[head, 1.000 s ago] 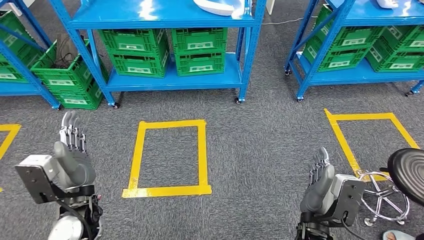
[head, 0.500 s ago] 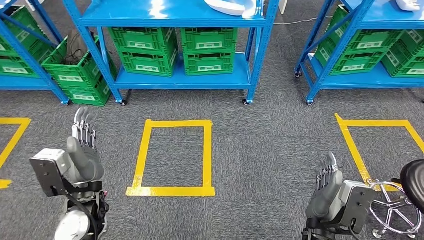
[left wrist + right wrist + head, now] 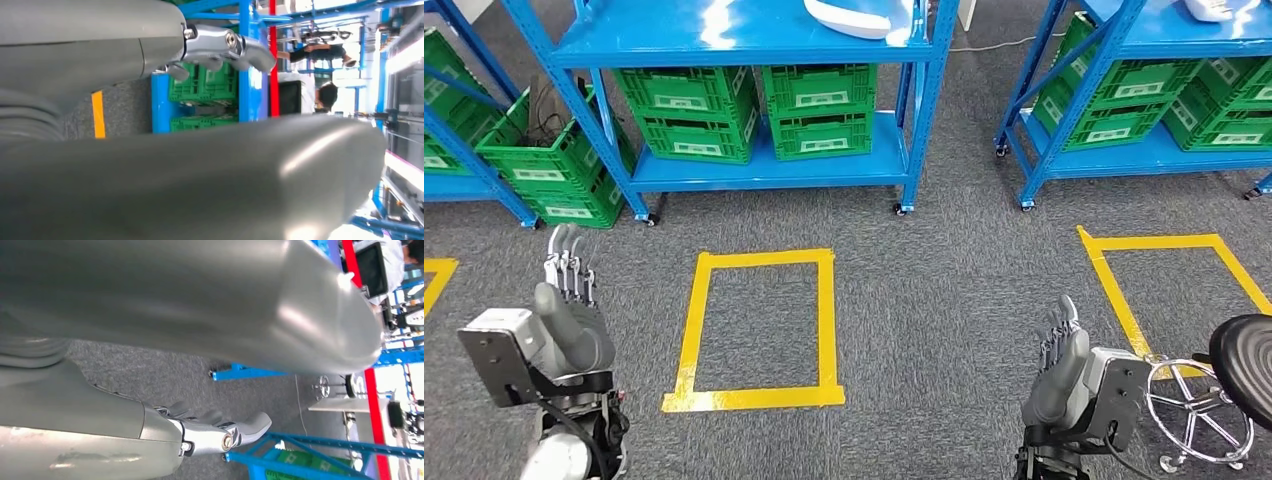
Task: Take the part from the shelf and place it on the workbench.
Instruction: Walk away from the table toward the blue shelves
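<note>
A white part [image 3: 852,16] lies on the upper board of the blue shelf [image 3: 754,45] straight ahead, at the top of the head view. My left hand [image 3: 567,300] is held low at the left, fingers straight and apart, holding nothing. My right hand [image 3: 1060,362] is low at the right, fingers also extended and empty. Both hands are far from the shelf. In the wrist views the left hand's fingers [image 3: 220,47] and the right hand's fingers [image 3: 225,432] stretch out with nothing in them.
Green crates [image 3: 754,110] fill the shelf's lower board. A second blue shelf [image 3: 1144,90] stands at the right with another white part [image 3: 1214,8]. Yellow tape squares [image 3: 759,330] mark the grey carpet. A black stool with chrome base [image 3: 1224,400] stands by my right hand.
The whole picture has shifted: the view swung left and then back right, so the camera moved. Both hands stay extended and empty.
</note>
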